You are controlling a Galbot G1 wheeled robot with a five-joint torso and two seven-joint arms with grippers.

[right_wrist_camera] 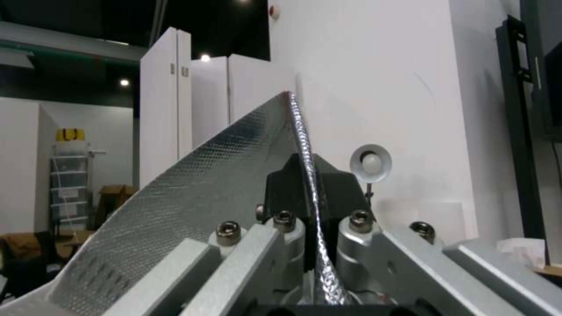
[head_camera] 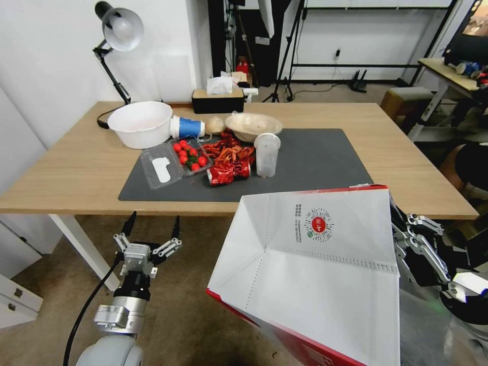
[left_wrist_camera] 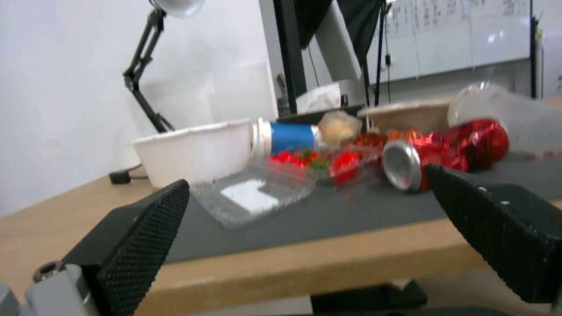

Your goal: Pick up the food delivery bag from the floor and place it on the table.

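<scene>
The food delivery bag (head_camera: 315,264) hangs tilted in the air in front of the table's near edge, its white face with the small round red logo turned up and a red side panel below. My right gripper (head_camera: 401,229) is shut on the bag's right rim. In the right wrist view its fingers (right_wrist_camera: 307,184) pinch the silver foil lining (right_wrist_camera: 193,188). My left gripper (head_camera: 152,226) stands open and holds nothing, at about table-top height just before the table (head_camera: 76,168). Seen from the left wrist, that gripper (left_wrist_camera: 304,184) faces the table edge.
On the dark grey mat (head_camera: 315,157) lie a clamshell of tomatoes (head_camera: 189,155), a crumpled red drink can, a clear plastic cup (head_camera: 266,154) and a beige bowl (head_camera: 253,125). A white bowl (head_camera: 141,123), tissue box (head_camera: 217,100) and desk lamp (head_camera: 119,30) stand behind.
</scene>
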